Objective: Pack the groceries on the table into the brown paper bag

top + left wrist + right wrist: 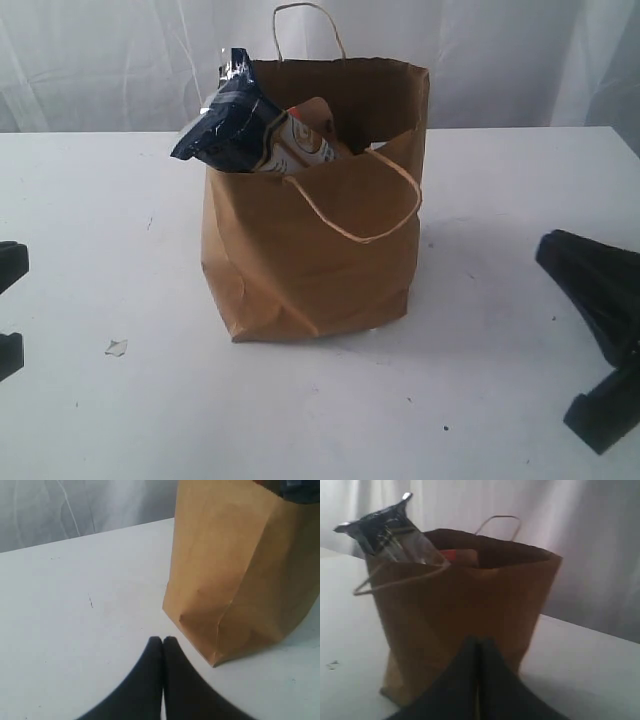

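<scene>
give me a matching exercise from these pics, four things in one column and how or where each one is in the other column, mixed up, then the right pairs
Things:
1. long dark-blue packet
2. near loop handle
3. far loop handle
4. left gripper

States:
a. standing upright above the rim
b. shut, holding nothing
c. poking out of the top of the brown paper bag
d. drooping down the bag's front

Pairs: 1-c, 2-d, 3-a, 4-b
</scene>
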